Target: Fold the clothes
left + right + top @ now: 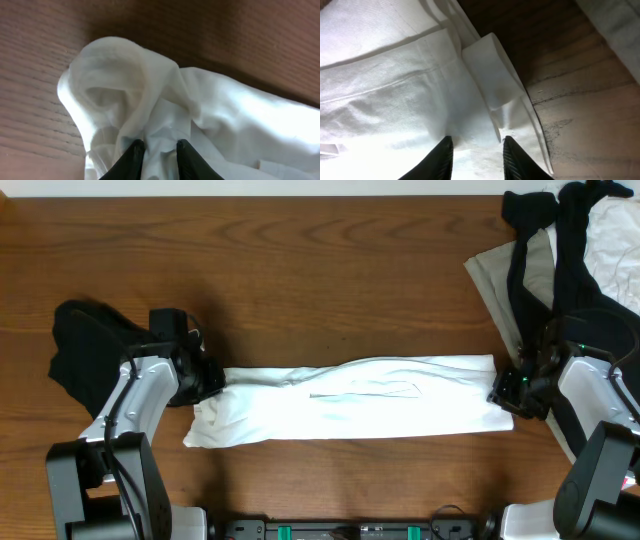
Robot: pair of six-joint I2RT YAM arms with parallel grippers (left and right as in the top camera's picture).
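With left fingers [131,161] parted over a bunched end of the white T-shirt [350,400] and right fingers [441,159] spread over its other end. Lies as a narrow band across the desk [300,270]: lengthwise folds seemingly done, crosswise ones left, other garments [560,250] heaped far right unfolded.

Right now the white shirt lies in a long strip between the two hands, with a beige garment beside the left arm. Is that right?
No: the overhead view shows a black garment there. The white shirt does span left hand to right hand.
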